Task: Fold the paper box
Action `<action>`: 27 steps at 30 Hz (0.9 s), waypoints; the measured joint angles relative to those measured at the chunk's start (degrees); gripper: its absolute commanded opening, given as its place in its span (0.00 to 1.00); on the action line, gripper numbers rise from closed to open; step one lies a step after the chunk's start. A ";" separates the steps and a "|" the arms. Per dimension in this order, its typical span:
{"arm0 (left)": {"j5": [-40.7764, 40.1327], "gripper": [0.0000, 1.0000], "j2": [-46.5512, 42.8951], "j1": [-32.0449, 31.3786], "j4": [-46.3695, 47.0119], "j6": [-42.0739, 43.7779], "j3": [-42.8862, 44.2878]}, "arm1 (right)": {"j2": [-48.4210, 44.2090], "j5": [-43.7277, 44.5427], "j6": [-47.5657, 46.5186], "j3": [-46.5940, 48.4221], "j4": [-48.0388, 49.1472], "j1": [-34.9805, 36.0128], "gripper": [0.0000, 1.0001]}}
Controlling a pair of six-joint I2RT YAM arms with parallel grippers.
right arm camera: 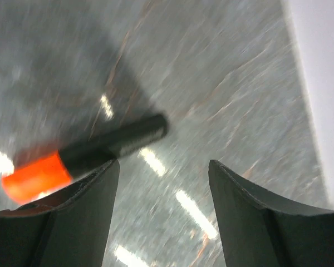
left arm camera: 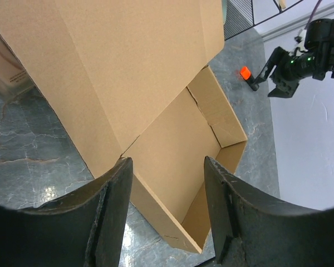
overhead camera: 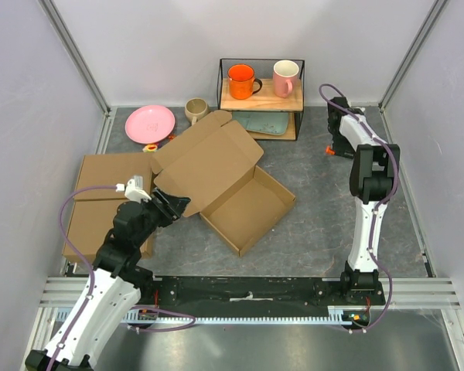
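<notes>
Two sets of jaws apart, nothing clamped. Plain brown cardboard paper box (overhead camera: 247, 207) mid-table: shallow tray formed, wide lid flap (overhead camera: 207, 164) raised, tilting back-left. Left gripper (left arm camera: 167, 161) just over the tray's near-left corner, beside the lid hinge. Right gripper (right arm camera: 164, 164) far right, well apart, above a black orange-capped marker (right arm camera: 117, 136) lying on grey tabletop (overhead camera: 317, 224).

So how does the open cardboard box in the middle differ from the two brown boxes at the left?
The open box has its lid raised, so its shallow inside and side walls show; the two boxes at the left are shut and flat. The open box sits askew to the table edges; the two boxes lie roughly square with them, edge to edge. Both are plain brown cardboard.
</notes>
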 measured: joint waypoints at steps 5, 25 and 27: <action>0.37 0.61 -0.92 -0.02 0.00 0.00 0.00 | -4.33 -3.85 0.15 -9.11 1.73 2.99 0.72; 0.72 0.61 -5.92 -0.13 -3.43 -0.35 -0.66 | -11.41 -15.76 19.04 11.74 4.92 1.20 0.80; 0.22 0.61 -5.92 -0.15 -3.76 -0.33 -0.66 | -2.36 -16.55 16.87 30.67 1.88 1.31 0.79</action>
